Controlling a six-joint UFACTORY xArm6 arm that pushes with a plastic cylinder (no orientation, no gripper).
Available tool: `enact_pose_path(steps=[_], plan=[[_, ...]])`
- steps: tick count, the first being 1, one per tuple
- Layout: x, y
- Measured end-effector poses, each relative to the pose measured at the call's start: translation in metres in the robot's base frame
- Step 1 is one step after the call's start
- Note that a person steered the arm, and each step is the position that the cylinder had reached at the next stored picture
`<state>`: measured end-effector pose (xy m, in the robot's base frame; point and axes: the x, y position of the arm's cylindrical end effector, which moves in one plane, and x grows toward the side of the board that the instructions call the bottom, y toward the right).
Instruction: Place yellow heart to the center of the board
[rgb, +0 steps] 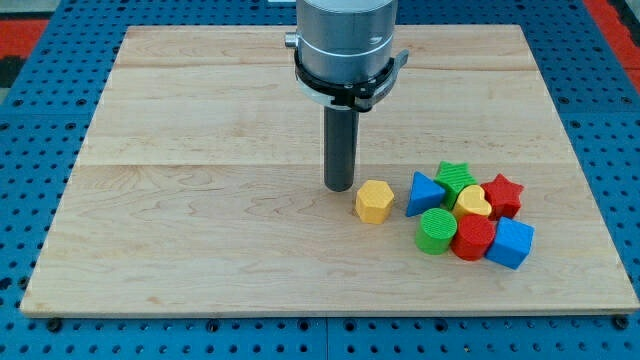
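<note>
My tip (339, 188) stood on the pale wooden worktop (200, 200) near the middle of the frame, a little to the right of centre, with the dark rod rising straight up into the grey cylindrical mount at the top edge. There was no claw on this arm, so nothing could be said of it being spread or pressed together; only the bare rod end showed. Just to the lower right of my tip, close beside it, lay the yellow hexagon (374, 201), apart from the other blocks. Further right sat a tight cluster in the lower right part of the frame: the blue triangle (424, 192) at its left, the green star (457, 179) at its top, the red star (504, 194) at its right, and the yellow heart (473, 203) wedged in the middle, touching its neighbours. Below the heart lay the green cylinder (436, 231), the red cylinder (472, 238) and the blue cube (511, 243) in a row. No container was on the worktop; every block rested directly on the wood.
</note>
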<state>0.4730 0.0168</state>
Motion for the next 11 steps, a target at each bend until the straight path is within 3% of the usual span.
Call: enact_pose_path(steps=[2, 4, 6, 7, 9, 11], plan=[[0.0, -0.001], [0.093, -0.02], [0.115, 0.127], [0.109, 0.137], [0.048, 0.129], [0.037, 0.154]])
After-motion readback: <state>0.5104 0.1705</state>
